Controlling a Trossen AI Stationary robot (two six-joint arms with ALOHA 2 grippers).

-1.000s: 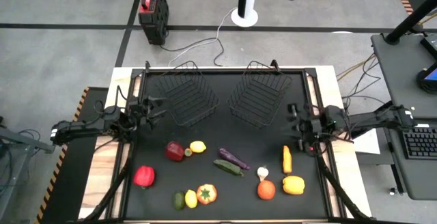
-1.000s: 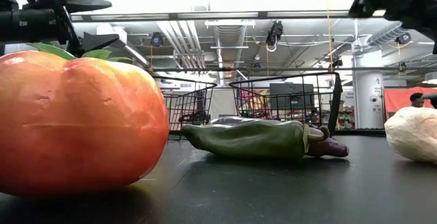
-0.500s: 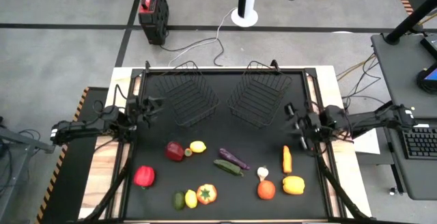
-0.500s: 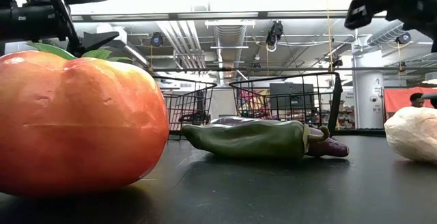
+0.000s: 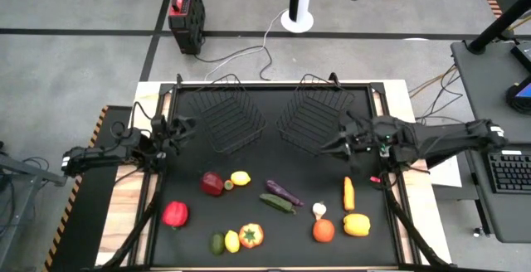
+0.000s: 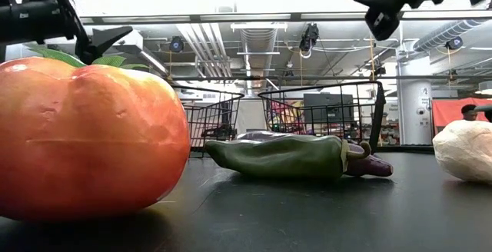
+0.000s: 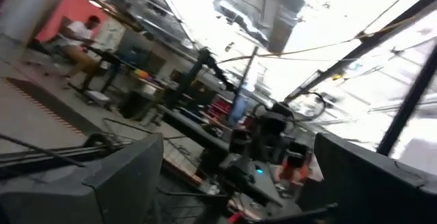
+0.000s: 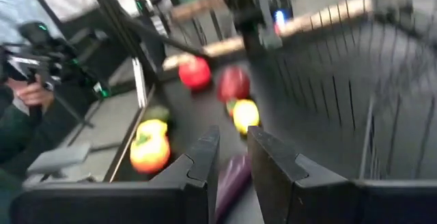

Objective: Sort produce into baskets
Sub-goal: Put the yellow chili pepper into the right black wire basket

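Note:
The produce lies loose on the black mat's near half: a red pepper [image 5: 175,214], a dark red fruit [image 5: 212,183], a lemon [image 5: 240,177], a purple eggplant [image 5: 284,192], a long green pepper [image 5: 276,203], garlic [image 5: 319,210], a carrot [image 5: 348,193], a yellow pepper [image 5: 357,224] and an orange-red tomato [image 5: 250,235]. Two black wire baskets [image 5: 228,113] [image 5: 315,116] stand at the far side. My left gripper [image 5: 178,128] is open and empty, left of the left basket. My right gripper [image 5: 332,142] is open and empty, raised beside the right basket's near edge, pointing toward the table's left.
A red round fruit [image 5: 323,230] sits near the yellow pepper. A small yellow piece [image 5: 232,241] and a green one [image 5: 217,244] lie by the orange-red tomato. In the low view the orange-red tomato [image 6: 84,137] fills the left foreground. A person's hand [image 8: 34,94] shows beyond the table.
My right gripper has swung from the table's right edge toward the table's left, reaching out along the near edge of the right basket, and has turned to point left. The produce and baskets have not moved.

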